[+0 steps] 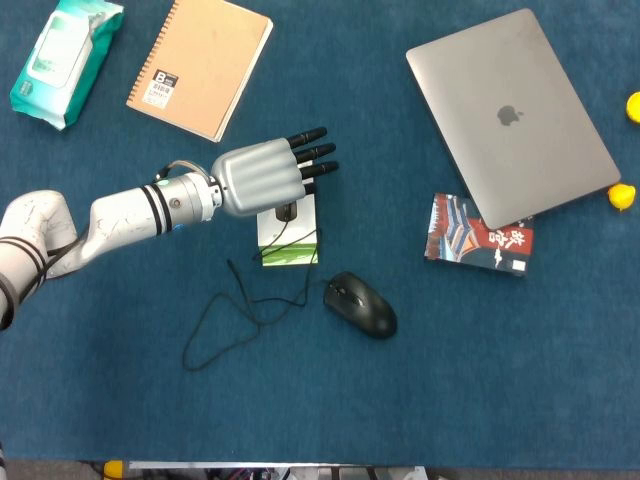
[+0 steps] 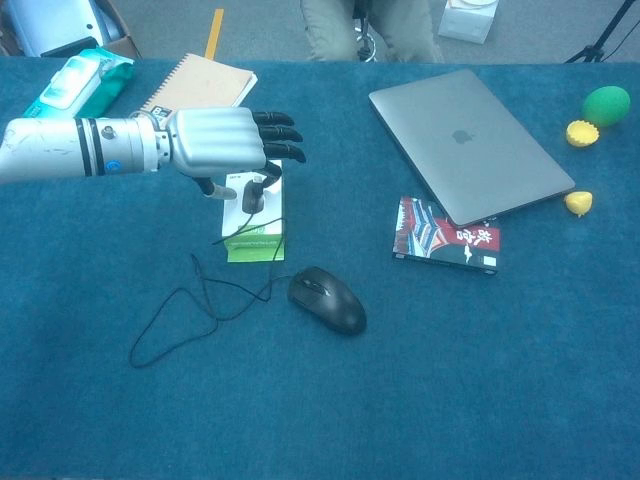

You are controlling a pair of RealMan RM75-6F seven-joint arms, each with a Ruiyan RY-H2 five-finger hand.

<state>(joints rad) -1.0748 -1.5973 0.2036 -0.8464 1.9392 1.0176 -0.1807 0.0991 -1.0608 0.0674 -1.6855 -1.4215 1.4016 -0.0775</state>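
White-and-green box (image 1: 287, 240), flat on the blue table under the left hand (image 1: 262, 176)

Even, bright overhead light covers the blue desk (image 1: 480, 380) in both views. Shadows are soft and short, lying close under the laptop (image 1: 510, 115). Focus is sharp, without glare or noticeable edge distortion.
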